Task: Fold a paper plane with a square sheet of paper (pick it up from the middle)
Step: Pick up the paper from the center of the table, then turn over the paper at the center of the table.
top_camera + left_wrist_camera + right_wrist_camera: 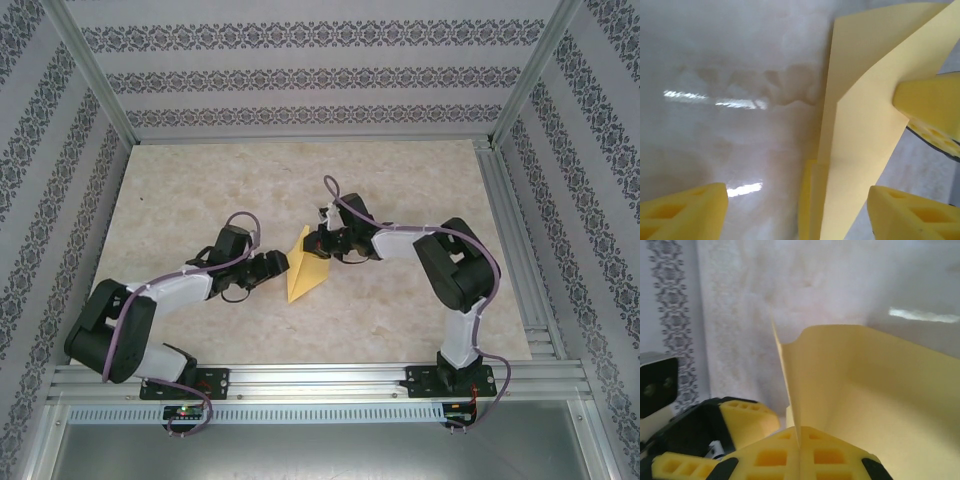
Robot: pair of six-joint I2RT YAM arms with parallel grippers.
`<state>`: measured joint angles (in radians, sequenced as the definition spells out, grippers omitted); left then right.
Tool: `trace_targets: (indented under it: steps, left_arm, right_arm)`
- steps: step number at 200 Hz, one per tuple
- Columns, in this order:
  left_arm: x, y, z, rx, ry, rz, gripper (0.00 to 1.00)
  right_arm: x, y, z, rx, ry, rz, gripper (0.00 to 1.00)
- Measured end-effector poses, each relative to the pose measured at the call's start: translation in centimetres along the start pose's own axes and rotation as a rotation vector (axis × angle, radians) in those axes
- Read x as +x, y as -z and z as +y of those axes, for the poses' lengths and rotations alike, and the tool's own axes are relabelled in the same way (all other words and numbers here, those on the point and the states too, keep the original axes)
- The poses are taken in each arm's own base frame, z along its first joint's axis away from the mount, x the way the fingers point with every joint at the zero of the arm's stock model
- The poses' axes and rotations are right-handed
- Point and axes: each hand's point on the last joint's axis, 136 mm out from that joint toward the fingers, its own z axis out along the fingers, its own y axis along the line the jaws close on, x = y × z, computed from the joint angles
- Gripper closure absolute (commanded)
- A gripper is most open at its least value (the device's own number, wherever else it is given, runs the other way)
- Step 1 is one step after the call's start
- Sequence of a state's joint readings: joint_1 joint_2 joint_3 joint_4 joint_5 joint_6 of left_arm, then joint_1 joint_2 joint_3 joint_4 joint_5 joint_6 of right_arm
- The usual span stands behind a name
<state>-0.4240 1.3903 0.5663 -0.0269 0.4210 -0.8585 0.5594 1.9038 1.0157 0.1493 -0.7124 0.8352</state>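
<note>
On table [200, 200] centre, we are seeing paper plane [303, 272] lying between both arms, long axis running near-to-far. Right gripper [319, 243] is pinching its far end, jaws pressed together. Left gripper [282, 264] is hovering spread, just beside its left edge, so we are judging it nearer for next crease.

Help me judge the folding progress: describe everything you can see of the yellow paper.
The paper is thin, plain yellow-orange, partly folded into a pointed, kite-like shape with overlapping layers and sharp creases. It sits mid-table, part of it raised off the pale tabletop. The right gripper is shut on one edge, which stands upright between its fingers. The left gripper is open, its fingers either side of the paper, not clamping it.
</note>
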Motion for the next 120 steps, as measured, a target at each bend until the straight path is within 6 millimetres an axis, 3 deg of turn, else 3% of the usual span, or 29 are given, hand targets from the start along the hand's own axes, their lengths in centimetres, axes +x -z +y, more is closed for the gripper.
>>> trace_targets:
  steps: [22, 68, 120]
  left_arm:
    - [-0.9, 1.6, -2.8, 0.110, -0.029, -0.034, 0.00]
    - [-1.4, 3.6, -6.8, 0.276, -0.062, -0.049, 0.00]
    - [-1.6, 4.6, -9.2, 0.386, -0.065, -0.047, 0.01]
  right_arm:
    - [-1.5, 2.3, 2.9, -0.074, 0.025, -0.049, 0.95]
    - [-2.9, 6.7, 9.4, -0.222, 0.113, -0.123, 0.93]
    - [-2.9, 7.5, 11.5, -0.295, 0.083, -0.116, 0.92]
